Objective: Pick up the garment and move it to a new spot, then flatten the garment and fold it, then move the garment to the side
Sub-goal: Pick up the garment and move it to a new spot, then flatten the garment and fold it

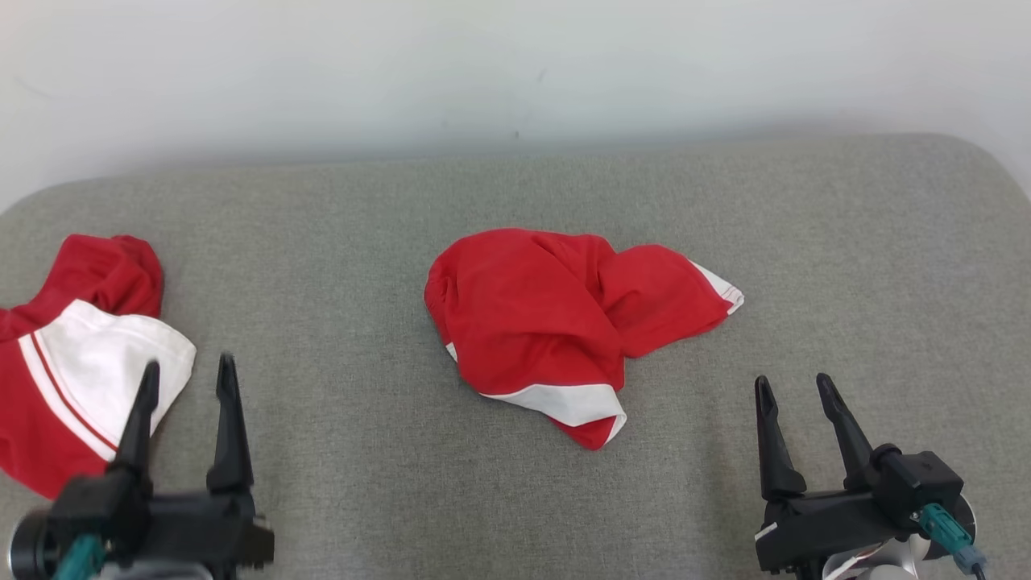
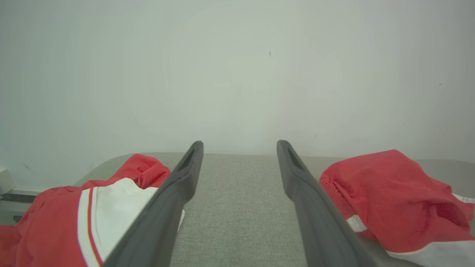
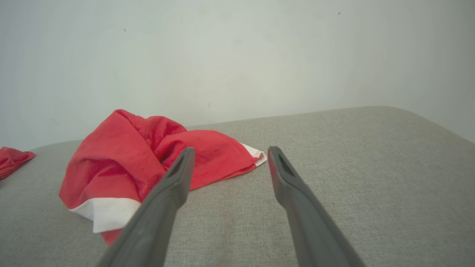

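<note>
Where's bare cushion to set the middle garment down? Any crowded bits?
Free: the wide stretch right of the middle garment to the rounded end of the cushion, ahead of the open right pincer; also the gap between both garments. Crowded: the left end, where the second garment lies by the open left pincer.

A grey woven-fabric cushion (image 1: 515,185) with rounded far corners spans the head view. At its 9 o'clock side lies a crumpled piece of clothing (image 1: 89,362), red with a white panel and a thin red stripe, cut off by that view's left edge. At 12 o'clock, behind the cushion, stands a pale wall (image 1: 515,64), plain but for a few tiny dark specks.
</note>
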{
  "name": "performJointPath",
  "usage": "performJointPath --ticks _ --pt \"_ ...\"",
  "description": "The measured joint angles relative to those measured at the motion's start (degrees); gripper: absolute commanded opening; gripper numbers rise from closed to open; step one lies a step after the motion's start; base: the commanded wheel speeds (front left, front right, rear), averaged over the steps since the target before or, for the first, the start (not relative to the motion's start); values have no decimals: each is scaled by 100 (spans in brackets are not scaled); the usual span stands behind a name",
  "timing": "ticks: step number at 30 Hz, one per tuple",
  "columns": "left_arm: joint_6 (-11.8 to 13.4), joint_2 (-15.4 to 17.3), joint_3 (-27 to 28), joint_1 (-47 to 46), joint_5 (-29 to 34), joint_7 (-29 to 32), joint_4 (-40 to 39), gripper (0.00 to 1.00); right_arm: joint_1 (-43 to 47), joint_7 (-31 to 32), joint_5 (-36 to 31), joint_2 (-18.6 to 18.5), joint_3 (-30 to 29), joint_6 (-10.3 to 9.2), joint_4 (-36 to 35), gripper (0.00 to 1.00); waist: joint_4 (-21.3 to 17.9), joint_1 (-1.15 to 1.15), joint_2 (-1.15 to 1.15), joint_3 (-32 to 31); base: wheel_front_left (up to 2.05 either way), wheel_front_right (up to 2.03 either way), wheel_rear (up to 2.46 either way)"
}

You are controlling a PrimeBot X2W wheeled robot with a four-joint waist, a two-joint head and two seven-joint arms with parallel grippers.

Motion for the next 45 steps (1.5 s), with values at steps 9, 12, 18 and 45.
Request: performJointPath --ticks 9,12,18,45 --pt "-141 -300 283 818 142 0 -141 100 181 0 -1 1 -7 0 79 100 49 0 0 -260 0 0 0" --pt "-159 -366 344 963 182 0 -174 100 240 0 -2 0 -2 0 105 100 67 0 0 -349 0 0 0" --pt "-252 -450 391 1177 254 0 -144 100 280 0 -2 0 46 0 162 100 75 0 0 -484 0 0 0" --pt "-331 -606 536 1368 436 0 -58 100 370 9 -1 0 108 0 310 100 42 0 0 -628 0 0 0"
